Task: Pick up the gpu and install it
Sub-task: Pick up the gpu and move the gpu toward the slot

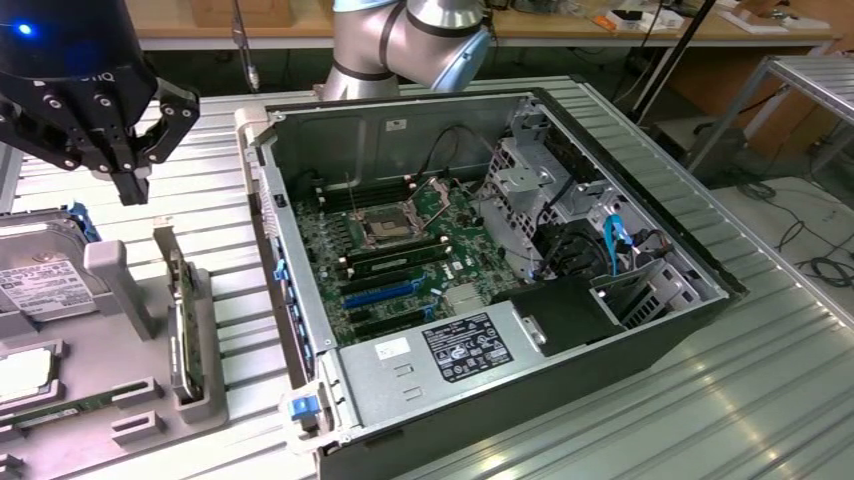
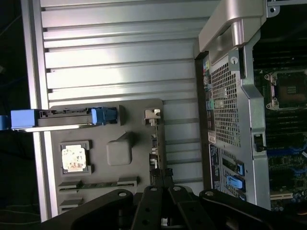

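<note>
Ribbed metal surface (image 1: 747,400) runs under everything you are working with: an open computer case (image 1: 387,120) lies on its side toward the exterior view's right, and a grey parts tray (image 1: 100,345) sits just beside it on the exterior view's left. The gpu (image 1: 178,300) stands on edge in a slot of that tray, on the side nearest the case, upright and untouched. A silver hard drive (image 1: 34,285) sits further toward the exterior view's left.

You are in the pick-up step, at the approach, and nothing has been grasped. Inside the case, the blue expansion slots (image 1: 387,295) on the motherboard look unoccupied, so by my reading the install has not begun.

Your tool (image 1: 134,185) hangs in the air above the tray, clear of the card and of every other part. Its fingers are drawn together, and they hold and touch nothing. In the wrist view the thin edge of the card runs close to the fingertips, so you look roughly lined up over it, though how high you are above it I cannot judge.

A grasp here would call for the fingers to be parted first, wide enough to straddle the thin edge. It would also call for a straight descent so one finger lands on each face. The slot walls sit close alongside the card, so a skewed descent could catch the tray instead of the card
</note>
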You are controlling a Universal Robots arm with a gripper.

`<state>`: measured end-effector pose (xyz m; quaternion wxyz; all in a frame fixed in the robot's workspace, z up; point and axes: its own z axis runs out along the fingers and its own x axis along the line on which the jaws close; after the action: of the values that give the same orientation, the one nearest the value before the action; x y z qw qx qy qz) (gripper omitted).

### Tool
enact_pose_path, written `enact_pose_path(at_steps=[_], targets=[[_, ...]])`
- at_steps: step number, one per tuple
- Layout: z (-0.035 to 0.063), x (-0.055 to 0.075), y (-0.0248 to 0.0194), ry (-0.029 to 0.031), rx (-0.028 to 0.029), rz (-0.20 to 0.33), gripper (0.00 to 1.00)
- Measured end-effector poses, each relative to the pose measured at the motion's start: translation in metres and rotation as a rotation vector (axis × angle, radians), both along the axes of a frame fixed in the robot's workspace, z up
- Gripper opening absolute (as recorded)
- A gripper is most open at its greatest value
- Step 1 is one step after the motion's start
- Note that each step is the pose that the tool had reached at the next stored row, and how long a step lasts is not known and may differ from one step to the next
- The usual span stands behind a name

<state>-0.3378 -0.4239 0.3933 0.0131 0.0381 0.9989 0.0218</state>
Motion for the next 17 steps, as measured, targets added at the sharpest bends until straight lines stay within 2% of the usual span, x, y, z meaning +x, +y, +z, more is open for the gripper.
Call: enact_pose_path(at_steps=[9, 15, 17], targets=[[0.0000, 0.0000, -0.0002, 0.0000, 0.0000, 0.000, 0.11], [0.0000, 0.0000, -0.0002, 0.0000, 0.0000, 0.000, 0.48], [0.0000, 0.0000, -0.0002, 0.0000, 0.0000, 0.000, 0.48]])
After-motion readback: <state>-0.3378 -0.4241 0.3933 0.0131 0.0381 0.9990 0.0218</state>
